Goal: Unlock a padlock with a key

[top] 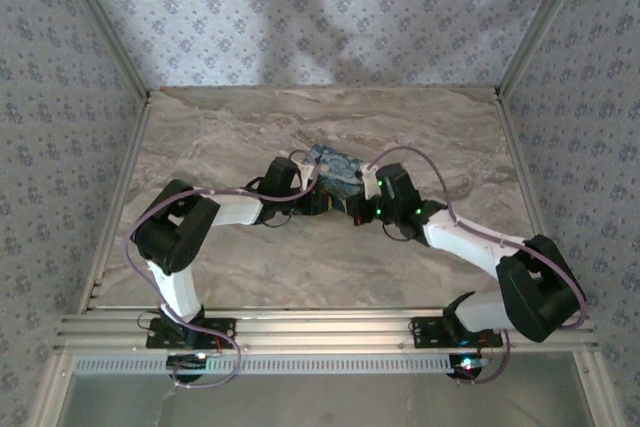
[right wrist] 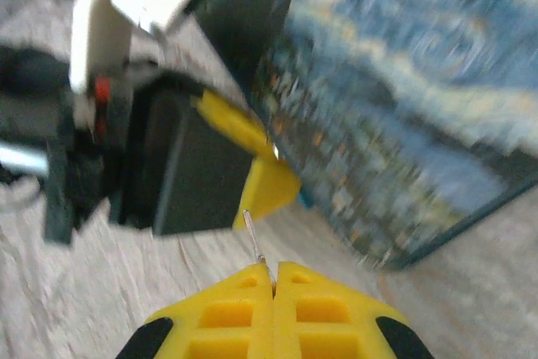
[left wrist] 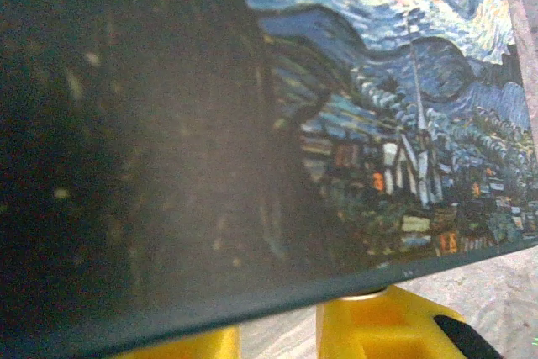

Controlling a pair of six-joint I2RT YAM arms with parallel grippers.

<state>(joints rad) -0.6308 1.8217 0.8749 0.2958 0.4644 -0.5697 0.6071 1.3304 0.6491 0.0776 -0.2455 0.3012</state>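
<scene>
The right tool [right wrist: 273,279] is clenched on the thin key [right wrist: 252,237], its tip just short of the painted box [right wrist: 403,115]. The left tool [left wrist: 282,335] presses against that box, and I cannot tell its grip. The padlock is too small to place, so the key should probably creep in straight and slowly.

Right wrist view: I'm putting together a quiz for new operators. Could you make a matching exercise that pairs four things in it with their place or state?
Things
1. blue box with a swirling night-sky picture
2. right gripper
3. thin silver key
4. left gripper's yellow finger

Place or state
A. pokes up from between two closed yellow fingers
B. just left of the box, on a black gripper body
C. upper right, on the grey marble-patterned table
D. bottom centre, shut

Pairs: 1-C, 2-D, 3-A, 4-B
</scene>
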